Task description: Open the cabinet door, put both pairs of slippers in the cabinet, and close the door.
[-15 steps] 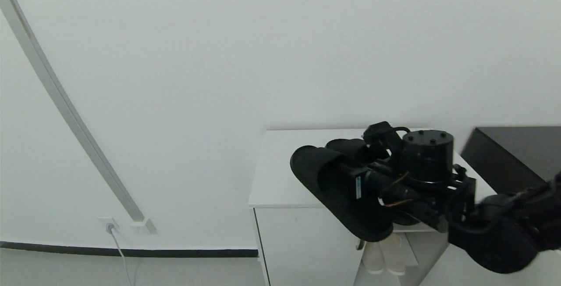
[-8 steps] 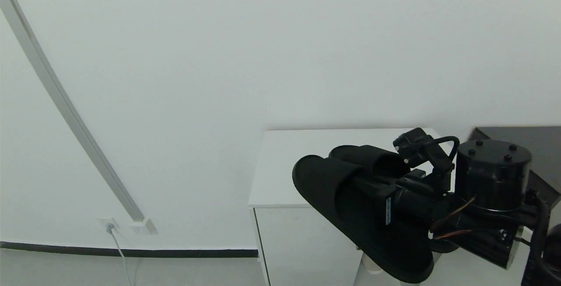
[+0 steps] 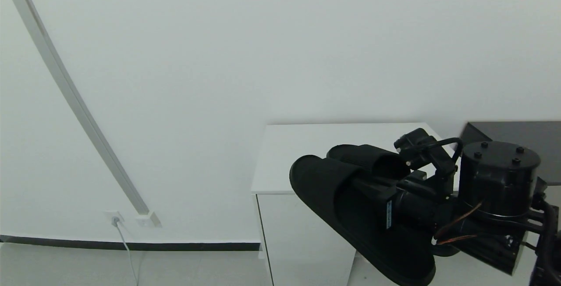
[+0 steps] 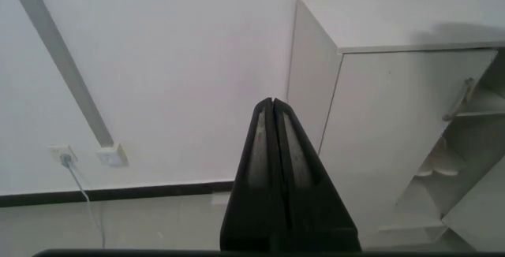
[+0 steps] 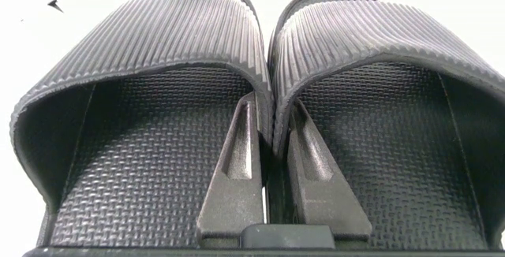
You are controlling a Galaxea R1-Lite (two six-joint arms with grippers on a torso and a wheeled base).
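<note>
The black slippers (image 3: pixel 350 202) are up in the air as a pair, side by side, held out in front of the white cabinet (image 3: pixel 333 154) and not inside it. Their toes point away from the arm and their soles tilt down towards the floor. The right end effector (image 5: pixel 271 115) has one finger pushed into each slipper. The fingers (image 5: pixel 237 162) are clamped on the two inner strap edges, which are pressed together between them.

The left end effector (image 4: pixel 272 111) hangs lower and off to the side, facing the cabinet. Its fingers are pressed flat together with nothing between them.

From down there you can see the cabinet's front. One closed panel carries a handle (image 4: pixel 465 99) at its edge. Beside it the compartment stands open, with shelves (image 4: pixel 481 113) showing. A pair of pale slippers (image 4: pixel 438 162) lies on one of the lower shelves.

The cabinet's top is a plain white surface, pushed back against the wall (image 3: pixel 263 49). Just to its right is a dark surface (image 3: pixel 526 132) at about the same height.

The room is bare and pale. A grey trunking strip (image 3: pixel 65 84) runs slantwise down the wall to a small box near the floor. A socket (image 3: pixel 115 218) sits just beside it, with a cable (image 3: pixel 127 246) hanging from it. A black skirting (image 3: pixel 131 245) lines the bottom of the wall, above a light floor (image 3: pixel 87 268).
</note>
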